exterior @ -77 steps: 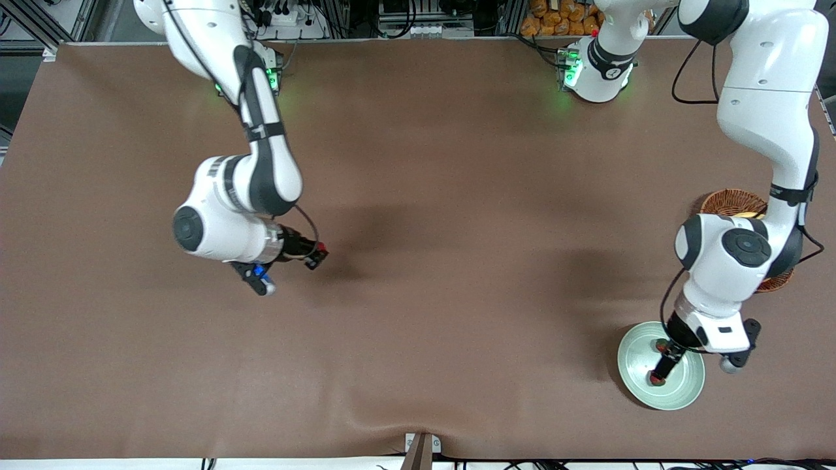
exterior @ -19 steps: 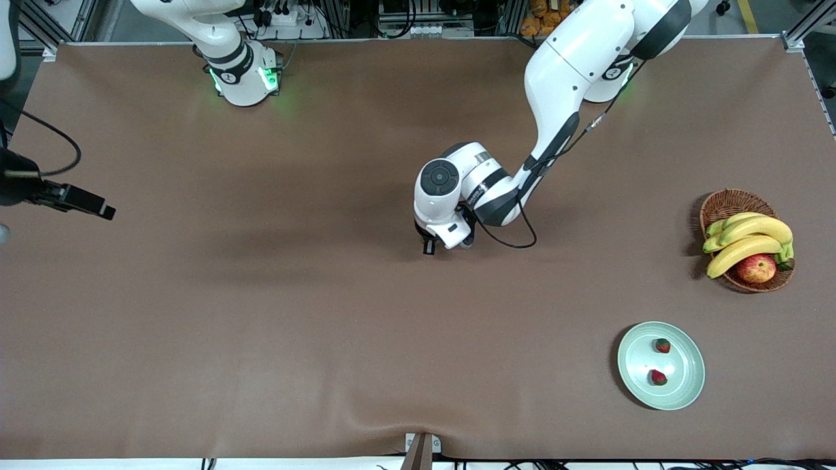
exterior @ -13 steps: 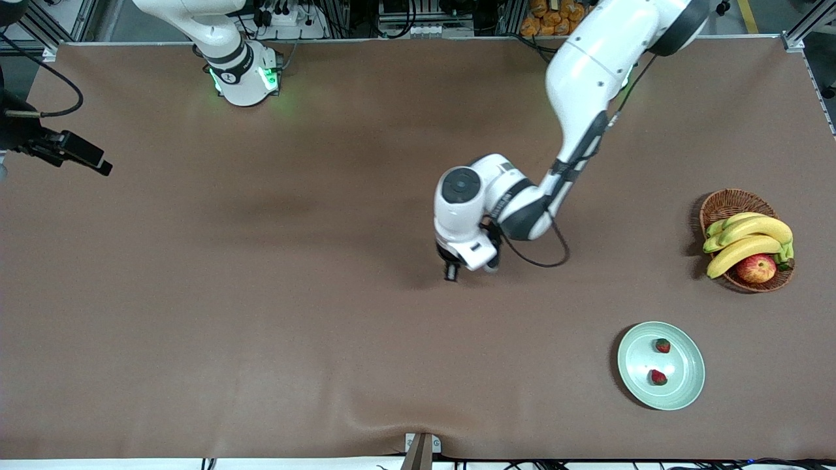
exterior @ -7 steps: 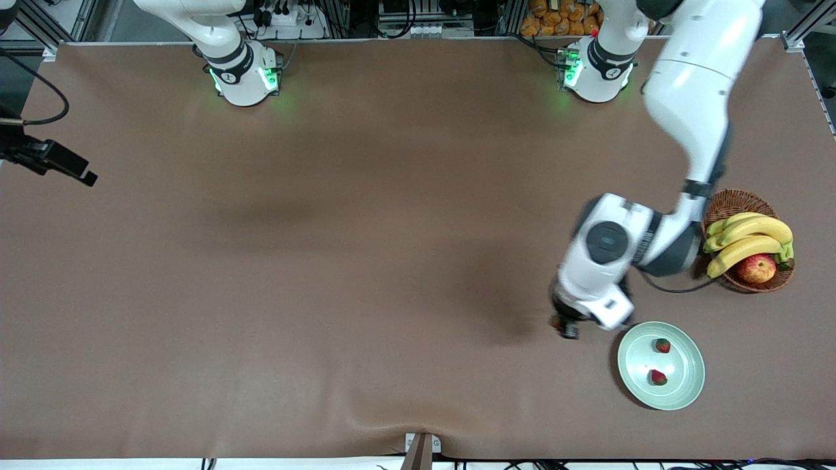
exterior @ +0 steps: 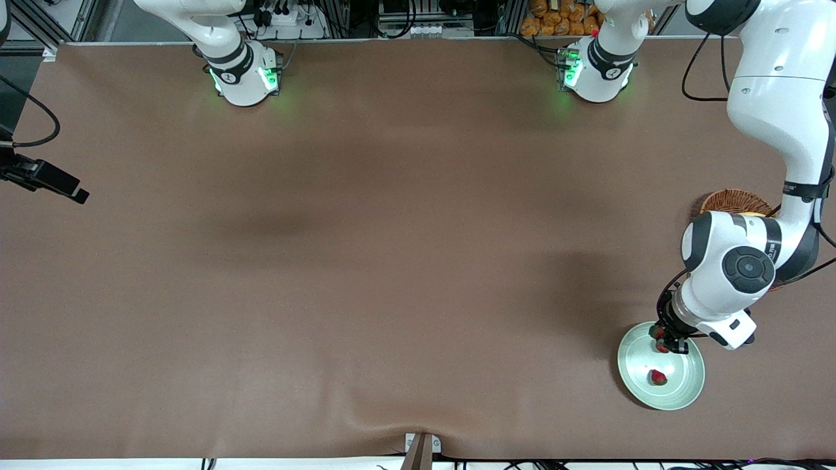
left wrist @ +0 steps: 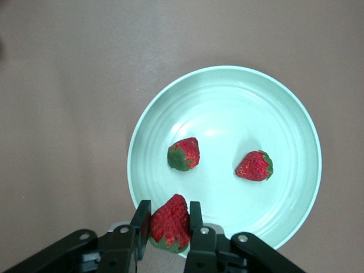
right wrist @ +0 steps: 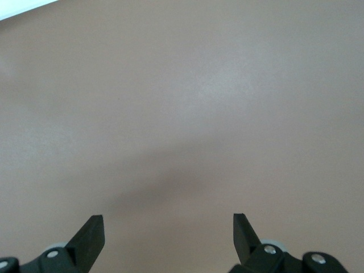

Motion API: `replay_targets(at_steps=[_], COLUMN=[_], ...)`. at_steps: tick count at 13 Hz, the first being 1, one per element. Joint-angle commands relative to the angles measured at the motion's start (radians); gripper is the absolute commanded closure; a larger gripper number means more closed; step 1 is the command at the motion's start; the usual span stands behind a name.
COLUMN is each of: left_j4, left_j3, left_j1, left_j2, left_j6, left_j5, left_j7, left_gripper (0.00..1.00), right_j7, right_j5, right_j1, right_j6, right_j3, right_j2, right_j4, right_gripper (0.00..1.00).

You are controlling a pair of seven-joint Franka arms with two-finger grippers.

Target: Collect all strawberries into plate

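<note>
Over the plate, left gripper pinches a strawberry.

My left gripper hangs over the plate, clamped on a strawberry. My right gripper waits at its table end, fingers spread.

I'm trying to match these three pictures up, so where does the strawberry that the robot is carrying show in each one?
Front view: the held strawberry sits in the shut left gripper over the mint-green plate, on the edge nearest the basket.
Left wrist view: the same berry is pinched between the black fingers, over the plate's rim.
Right wrist view: not in it; only bare table under the open right gripper.
Shared landmark: the plate, in the front and left wrist views.
</note>
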Motion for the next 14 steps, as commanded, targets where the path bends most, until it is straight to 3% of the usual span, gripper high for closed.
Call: replay_targets(at_steps=[1,4,5,6,8,11,14], left_j4=[0.035,0.035,0.035,0.035,0.035,0.025,-0.02], left_j3=[-0.012,-0.012,-0.012,-0.012,-0.012,-0.018,-0.053], left_j1=[0.004,-0.001,0.006,0.006,0.006,0.012,0.013], left_j2=[0.042,0.052,0.051,0.046,0.029,-0.073,-0.216], left_j6=[0.045,0.087,0.087,0.087,0.087,0.075,-0.066], left_j5=[0.014,0.015,0.015,0.014,0.018,0.024,0.008], left_j7=[0.045,0.067,0.103,0.116,0.122,0.194,0.342], left_gripper=[1.0,1.0,0.38,0.01,0.0,0.0,0.0], right_j7=[0.006,0.008,0.008,0.008,0.008,0.008,0.018], right_j5=[-0.014,-0.015,-0.017,-0.018,-0.02,-0.021,-0.02], right_j1=[-0.024,-0.021,-0.02,-0.017,-0.017,-0.017,-0.017], right_j6=[-0.034,-0.034,-0.034,-0.034,-0.032,-0.032,-0.034], right_j3=[0.024,0.027,0.025,0.027,0.027,0.031,0.039], right_j2=[0.014,0.014,0.014,0.014,0.014,0.012,0.011], right_j4=[0.034,0.034,0.034,0.034,0.035,0.035,0.035], right_gripper=[0.0,0.0,0.0,0.0,0.0,0.0,0.0])
